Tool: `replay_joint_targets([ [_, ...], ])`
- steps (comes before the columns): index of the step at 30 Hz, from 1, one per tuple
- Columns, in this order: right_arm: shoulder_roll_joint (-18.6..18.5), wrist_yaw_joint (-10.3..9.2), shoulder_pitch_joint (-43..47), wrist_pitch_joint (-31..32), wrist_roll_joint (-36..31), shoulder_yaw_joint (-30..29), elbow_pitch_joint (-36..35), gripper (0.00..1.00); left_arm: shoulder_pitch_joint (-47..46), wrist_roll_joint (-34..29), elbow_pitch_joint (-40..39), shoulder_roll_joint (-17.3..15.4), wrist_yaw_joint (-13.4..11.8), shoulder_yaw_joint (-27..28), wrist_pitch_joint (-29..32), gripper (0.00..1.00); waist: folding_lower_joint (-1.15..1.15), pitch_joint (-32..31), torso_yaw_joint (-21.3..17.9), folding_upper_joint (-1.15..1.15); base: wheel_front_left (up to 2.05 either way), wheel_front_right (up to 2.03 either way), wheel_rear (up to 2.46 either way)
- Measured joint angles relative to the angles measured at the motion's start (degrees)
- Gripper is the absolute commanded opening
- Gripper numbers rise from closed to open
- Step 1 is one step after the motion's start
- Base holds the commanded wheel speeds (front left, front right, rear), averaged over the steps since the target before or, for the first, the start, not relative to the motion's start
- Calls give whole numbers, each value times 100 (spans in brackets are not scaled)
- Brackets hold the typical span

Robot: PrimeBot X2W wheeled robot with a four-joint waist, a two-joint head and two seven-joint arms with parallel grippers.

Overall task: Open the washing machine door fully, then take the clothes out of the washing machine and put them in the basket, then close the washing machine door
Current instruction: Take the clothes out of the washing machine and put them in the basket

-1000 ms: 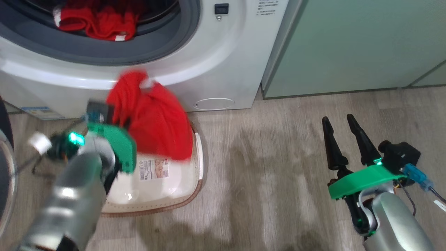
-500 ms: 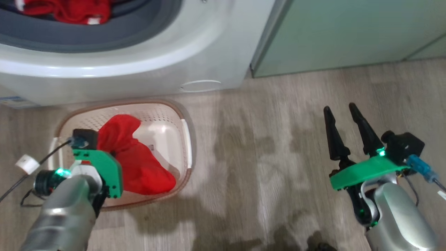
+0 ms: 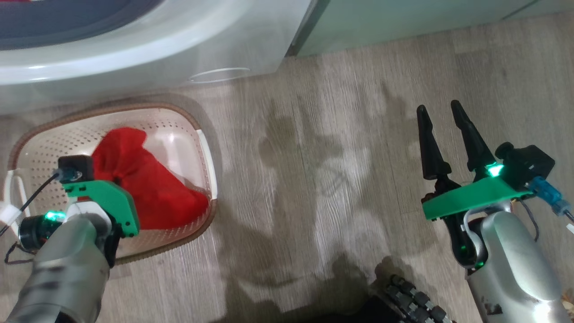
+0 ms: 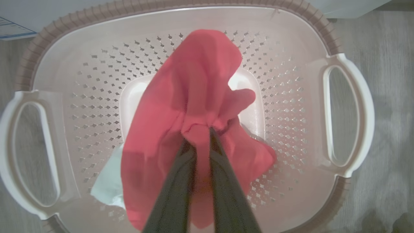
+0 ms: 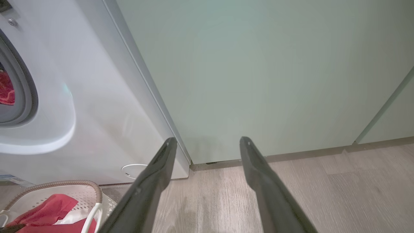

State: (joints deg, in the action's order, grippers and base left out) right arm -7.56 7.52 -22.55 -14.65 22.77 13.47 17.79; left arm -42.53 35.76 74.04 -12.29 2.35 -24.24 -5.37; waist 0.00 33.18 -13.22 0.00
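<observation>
Down inside the basket (image 4: 87, 81), just before the washing machine (image 5: 97, 97), hangs a red garment (image 4: 194, 81), its bunched top pinched between the nearly closed fingers of my left gripper (image 4: 199, 136). Its lower folds seem to rest on the basket floor, with a pale cloth corner (image 4: 106, 189) beside them. My right gripper (image 3: 438, 106) is spread wide and holds nothing. I judge us midway: the drum mouth stands uncovered, so the door is opened. One piece is nearly delivered, more red clothes (image 5: 6, 89) lie in the drum, and closing the door is left. The fabric looks soft, crumpled and bright
</observation>
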Motion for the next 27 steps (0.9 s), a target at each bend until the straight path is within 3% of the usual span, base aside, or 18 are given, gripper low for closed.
replay_joint_targets([
  [1, 0, 0, 1, 0, 0, -7, 0, 100, -3, 33, -1, 1, -27, 35, -51, 47, 0, 33, -14, 0, 0, 0, 0],
  [2, 0, 0, 2, 0, 0, -13, 0, 100, -2, 56, 3, 1, -42, 56, -83, 80, 0, 48, -24, 0, 0, 0, 0],
  [3, 0, 0, 2, 0, -1, -25, 4, 100, -1, 64, 7, 4, -41, 57, -123, 100, 0, 42, -22, 0, 0, 0, 0],
  [9, 0, 0, 5, 0, -10, -25, 19, 100, 28, 64, 10, 7, -109, 70, -653, 100, 0, -217, 87, 0, 0, 0, 0],
  [14, -12, 0, 47, 0, -10, 5, 64, 100, 172, 45, -94, 2, 48, 104, -877, 100, 0, -609, 241, 0, 0, 0, 0],
  [19, -15, 0, 77, 0, -10, 3, 81, 100, 459, -59, -861, -131, 75, 369, -882, 100, 0, -979, 364, 0, 0, 0, 0],
  [27, -7, 0, 676, 0, -52, -57, 223, 100, 1662, -728, -2371, -214, 221, 1463, -910, 100, 0, -1930, 626, 0, 0, 0, 0],
])
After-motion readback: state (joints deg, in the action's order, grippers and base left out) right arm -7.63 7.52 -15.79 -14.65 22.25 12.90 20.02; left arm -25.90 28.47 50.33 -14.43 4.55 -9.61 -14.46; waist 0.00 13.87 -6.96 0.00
